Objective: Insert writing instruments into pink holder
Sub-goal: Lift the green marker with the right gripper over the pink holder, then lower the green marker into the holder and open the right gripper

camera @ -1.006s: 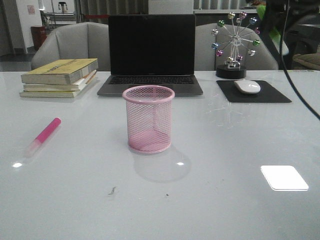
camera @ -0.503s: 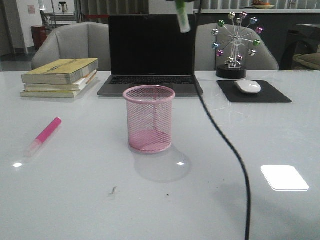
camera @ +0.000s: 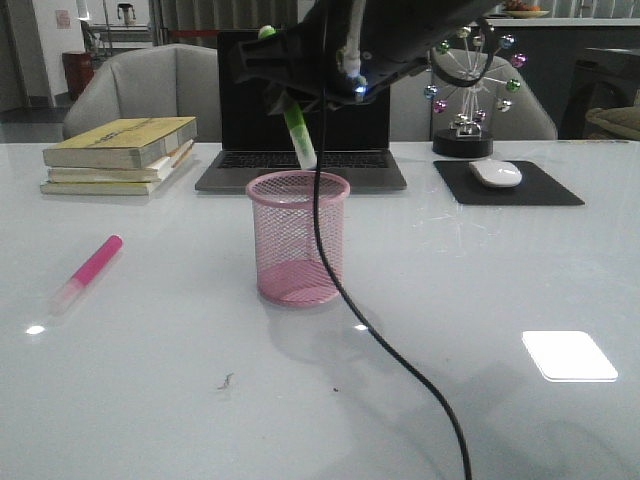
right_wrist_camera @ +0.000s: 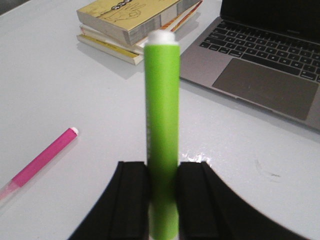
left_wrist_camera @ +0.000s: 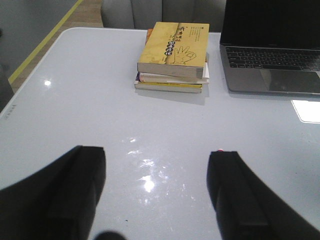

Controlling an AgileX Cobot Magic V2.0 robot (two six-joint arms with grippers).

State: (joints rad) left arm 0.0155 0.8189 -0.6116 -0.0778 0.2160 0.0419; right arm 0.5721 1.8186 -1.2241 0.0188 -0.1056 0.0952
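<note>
Now, compared with half a second ago, the right arm has swung in from the upper right and brought the green marker (camera: 297, 128) down over the holder (camera: 298, 238); a judgement only, but release looks close.

Left to right in the front view: a stack of books (camera: 118, 155) sits on the bench (camera: 130, 390) at 10 o'clock from the holder. The pink marker (camera: 87, 274) lies flat at 9 o'clock, unmoved, well apart from the holder, its long axis running from pale cap at 7 o'clock to pink end at 1 o'clock. The left tool (left_wrist_camera: 160, 195) shows only in its wrist view, fingers apart and holding nothing, above bare bench.

The holder stands upright at centre, in front of a laptop (camera: 303, 110). The green marker hangs just above its rim, near vertical but tilted, whitish cap down towards the opening, green end up at about 11 o'clock. The right tool (right_wrist_camera: 163, 195) is clamped on its barrel.

A mouse (camera: 495, 173) on its pad lies at 2 o'clock.
</note>
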